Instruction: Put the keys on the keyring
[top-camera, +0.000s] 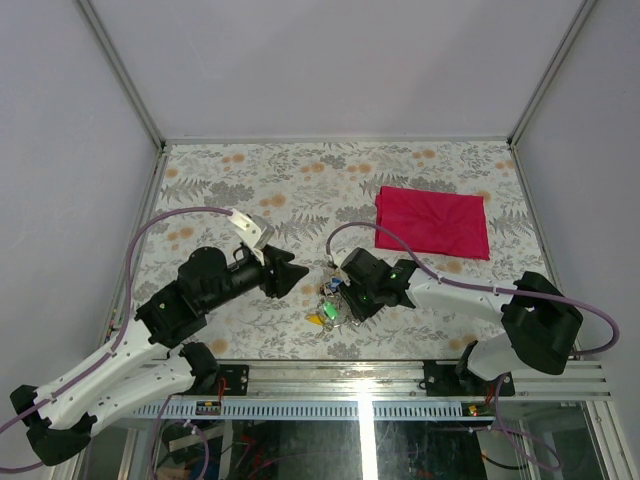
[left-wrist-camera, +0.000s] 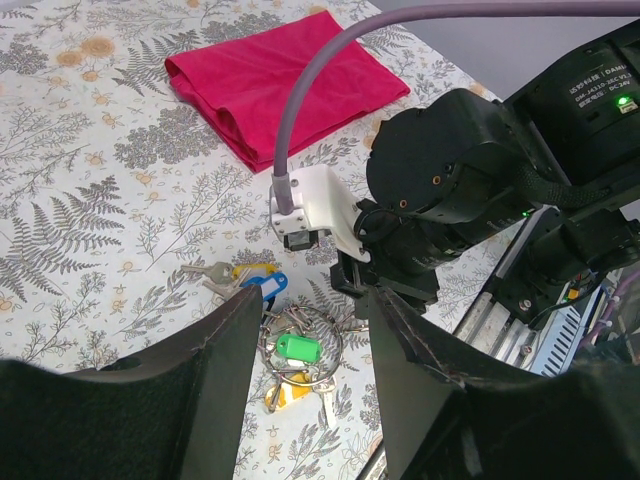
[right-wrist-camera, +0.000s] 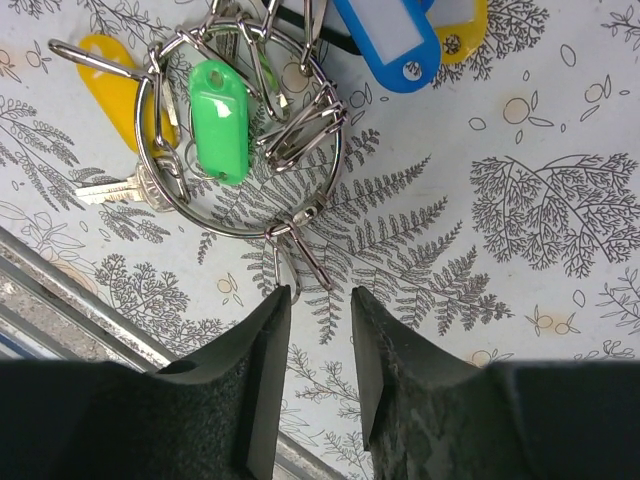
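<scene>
At the middle of the desk's (top-camera: 250, 180) near edge the keyring (right-wrist-camera: 225, 232) is judged partly loaded, the green key (right-wrist-camera: 218, 120) apparently threaded and the blue key (right-wrist-camera: 390, 35) lying outside, while the left claw (left-wrist-camera: 315, 305) and right claw (right-wrist-camera: 320, 300) are held half-open, empty.

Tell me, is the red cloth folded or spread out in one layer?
Folded. In the left wrist view, the red cloth shows stacked layers along its near edge, and it lies as a neat rectangle.

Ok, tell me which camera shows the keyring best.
The right wrist view. The keyring shows close up in the upper left of the frame, and its whole loop is visible with the green tag lying within it. The left wrist view shows it smaller, low in the frame. The top view shows only a tiny glinting cluster.
</scene>
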